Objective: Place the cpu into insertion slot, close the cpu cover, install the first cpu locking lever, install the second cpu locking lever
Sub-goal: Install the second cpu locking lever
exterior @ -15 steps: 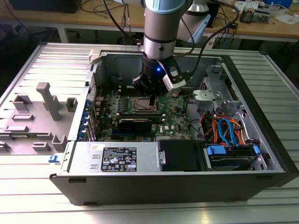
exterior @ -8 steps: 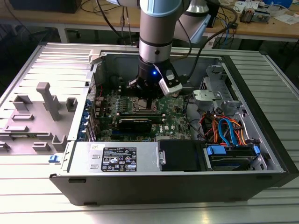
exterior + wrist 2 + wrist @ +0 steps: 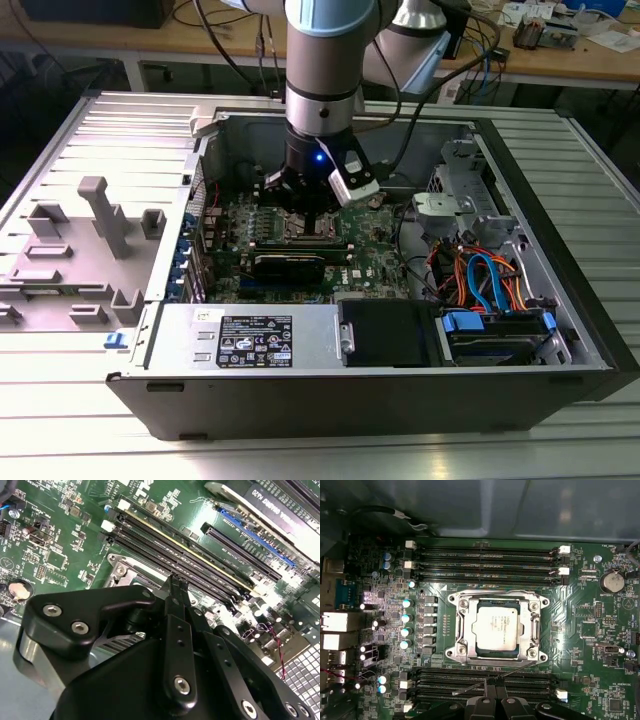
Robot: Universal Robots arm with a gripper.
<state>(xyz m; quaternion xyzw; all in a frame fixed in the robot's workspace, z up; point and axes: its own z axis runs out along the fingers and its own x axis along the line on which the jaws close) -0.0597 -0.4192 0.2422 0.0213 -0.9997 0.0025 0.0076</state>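
CPU, a small flat square chip with a dull silver-grey metal top (image 3: 499, 628), is seated in the insertion slot, a square socket with a silvery metal rim (image 3: 536, 629) on the green circuit board (image 3: 587, 630). The cpu cover, a thin silvery metal frame plate with a large square window (image 3: 495, 599), lies closed around the chip. One thin silvery locking lever (image 3: 492, 677) angles out from the socket towards the gripper.

Surface: the open dark-grey computer case (image 3: 400, 400) lies on a ribbed light-grey metal table (image 3: 90, 400). A wooden bench with cables (image 3: 560, 55) runs behind it.

Markings: a black label (image 3: 255, 342) is fixed to the silver power supply housing (image 3: 190, 340); its print is too small to read. Print on the chip top is likewise not legible.

Pincer: the black two-finger gripper (image 3: 493, 685) hangs low over the board, just beside the socket and above the long black memory slots (image 3: 485, 690). In the second wrist view its fingertips (image 3: 176, 586) are pressed together; nothing shows between them.
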